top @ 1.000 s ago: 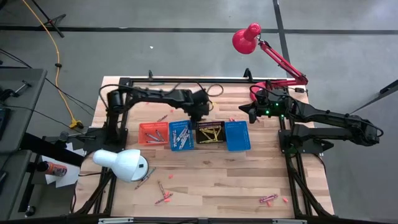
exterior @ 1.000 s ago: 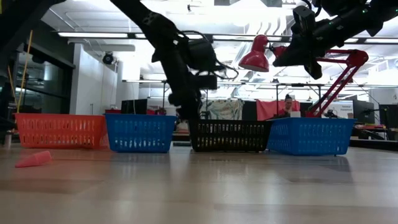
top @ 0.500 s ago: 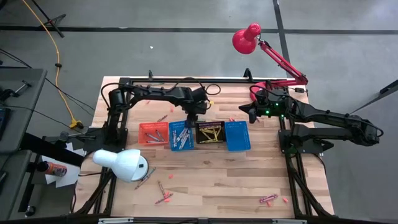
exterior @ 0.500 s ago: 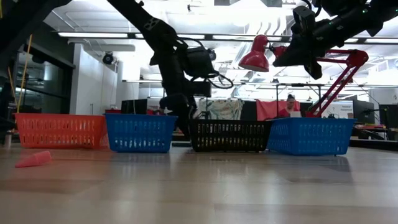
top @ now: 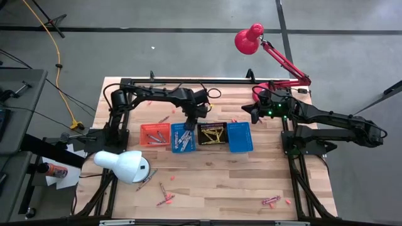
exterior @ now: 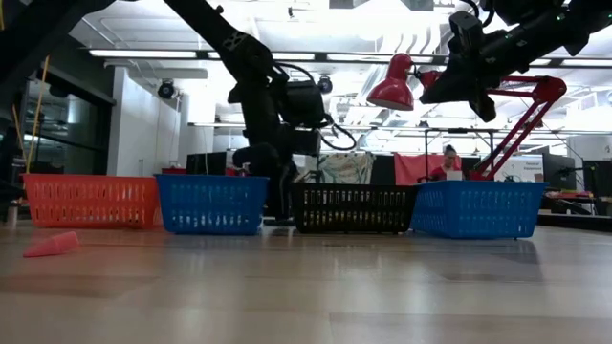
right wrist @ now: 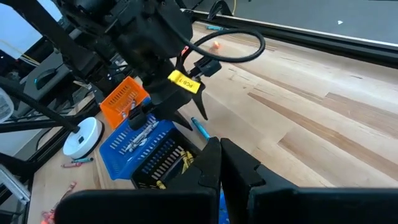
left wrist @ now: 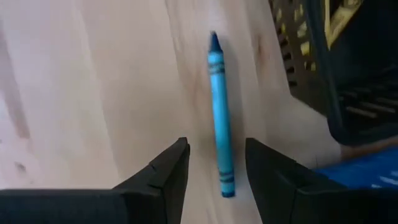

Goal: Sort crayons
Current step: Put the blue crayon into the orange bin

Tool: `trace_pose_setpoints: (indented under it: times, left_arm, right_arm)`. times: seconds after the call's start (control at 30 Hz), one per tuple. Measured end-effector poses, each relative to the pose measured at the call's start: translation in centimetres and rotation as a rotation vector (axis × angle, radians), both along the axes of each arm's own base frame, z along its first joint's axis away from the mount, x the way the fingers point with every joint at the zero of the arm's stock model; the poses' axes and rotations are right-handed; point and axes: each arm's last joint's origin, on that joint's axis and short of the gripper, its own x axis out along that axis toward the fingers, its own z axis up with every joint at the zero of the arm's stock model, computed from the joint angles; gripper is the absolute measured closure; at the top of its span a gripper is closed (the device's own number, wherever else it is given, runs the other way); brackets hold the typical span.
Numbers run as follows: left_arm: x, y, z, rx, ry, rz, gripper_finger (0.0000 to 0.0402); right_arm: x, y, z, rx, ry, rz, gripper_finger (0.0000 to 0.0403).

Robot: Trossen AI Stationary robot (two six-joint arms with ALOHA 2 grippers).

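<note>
Now lower — left claw (left wrist: 216,163), open, astride blue crayon (left wrist: 220,118).

Yellow tag (right wrist: 181,81) on left arm cable: print starts with "PCB".

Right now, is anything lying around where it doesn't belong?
Yes. A blue crayon lies on the bare table behind the baskets, just ahead of the left end effector, whose fingers are open. More loose crayons sit scattered near the table's front edge, and a pink scrap lies in front of the orange basket.
</note>
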Motion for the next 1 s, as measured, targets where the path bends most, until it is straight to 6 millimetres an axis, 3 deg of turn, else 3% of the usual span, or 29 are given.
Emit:
trace_pose_setpoints:
  times: [0.63, 1.0]
  left_arm:
    - [0.6, 0.8, -0.7, 0.182, 0.011, 0.047, 0.0259]
    - [0.8, 1.0, -1.0, 0.21, -0.01, -0.138, 0.0259]
  right_arm:
    - [0.0, 0.0, 0.0, -0.002, 0.001, -0.005, 0.0402]
    - [0.0, 0.0, 0.0, 0.014, -0.005, -0.012, 0.0402]
